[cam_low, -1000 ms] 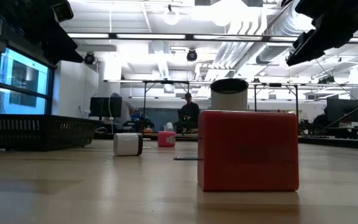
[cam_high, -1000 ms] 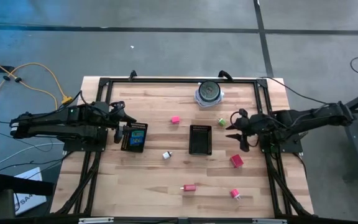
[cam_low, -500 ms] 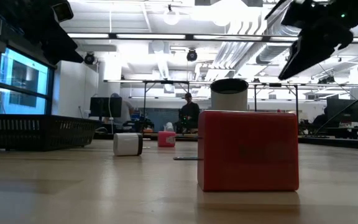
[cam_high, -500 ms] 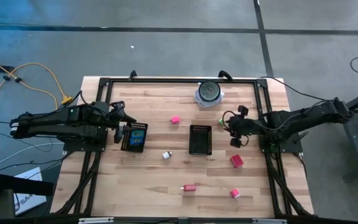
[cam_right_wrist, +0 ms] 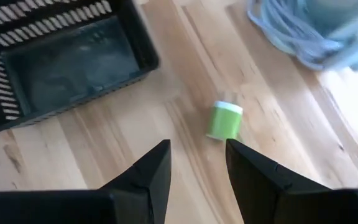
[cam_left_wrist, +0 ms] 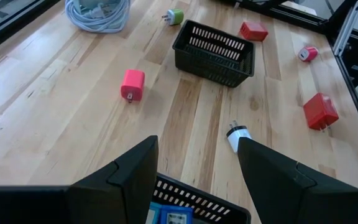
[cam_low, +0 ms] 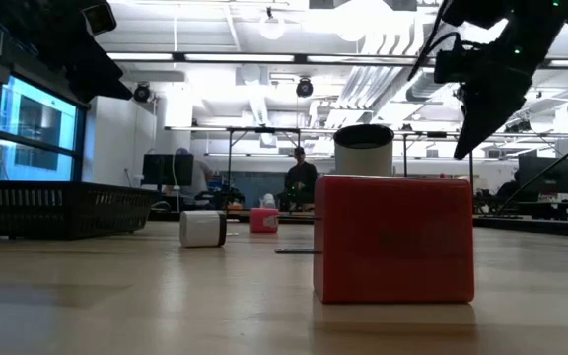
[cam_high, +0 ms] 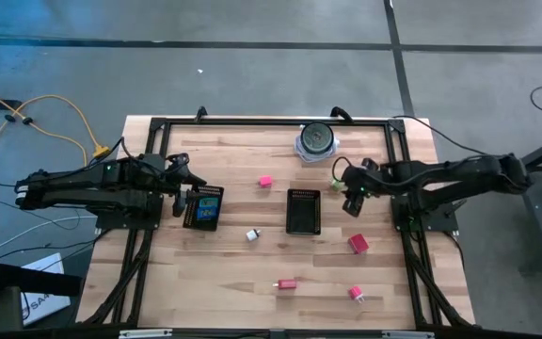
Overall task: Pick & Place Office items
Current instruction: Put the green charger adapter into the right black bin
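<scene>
Two grippers face you: your right gripper (cam_right_wrist: 194, 163), fingers slightly parted and empty, hovers by the green piece (cam_right_wrist: 224, 121), while your left gripper (cam_left_wrist: 197, 163) stands spread, empty, over its tray (cam_left_wrist: 194, 203).

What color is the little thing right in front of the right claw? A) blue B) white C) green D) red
C: the right wrist view shows a small green piece lying on the wooden table just past the right claw, and the high view shows that claw next to it.
</scene>
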### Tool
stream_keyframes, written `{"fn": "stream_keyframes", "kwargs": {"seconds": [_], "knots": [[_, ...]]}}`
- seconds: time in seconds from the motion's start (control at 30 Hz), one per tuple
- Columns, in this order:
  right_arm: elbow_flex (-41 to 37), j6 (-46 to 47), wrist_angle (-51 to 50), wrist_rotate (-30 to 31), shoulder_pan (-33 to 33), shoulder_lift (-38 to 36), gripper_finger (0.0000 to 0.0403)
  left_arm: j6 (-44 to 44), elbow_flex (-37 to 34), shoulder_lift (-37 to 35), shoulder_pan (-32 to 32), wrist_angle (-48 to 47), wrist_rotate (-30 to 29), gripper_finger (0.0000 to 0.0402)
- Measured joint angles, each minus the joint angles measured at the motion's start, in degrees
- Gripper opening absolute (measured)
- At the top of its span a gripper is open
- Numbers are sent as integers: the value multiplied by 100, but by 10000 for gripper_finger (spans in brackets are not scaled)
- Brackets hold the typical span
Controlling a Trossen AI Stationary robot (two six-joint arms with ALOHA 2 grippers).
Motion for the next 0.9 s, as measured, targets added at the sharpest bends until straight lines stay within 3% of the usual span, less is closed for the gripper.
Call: {"fn": "stream_keyframes", "kwargs": {"seconds": [0.3, 0.63, 0.9], "knots": [[488, 75, -311, -54, -518, 94, 140, 2, 0, 0, -2, 1, 0, 216], [594, 656, -678, -632, -1038, 351, 140, 0, 0, 0, -2, -1, 0, 216], [592, 255, -818, -900, -1195, 814, 140, -1, 0, 2, -2, 0, 0, 216]]}}
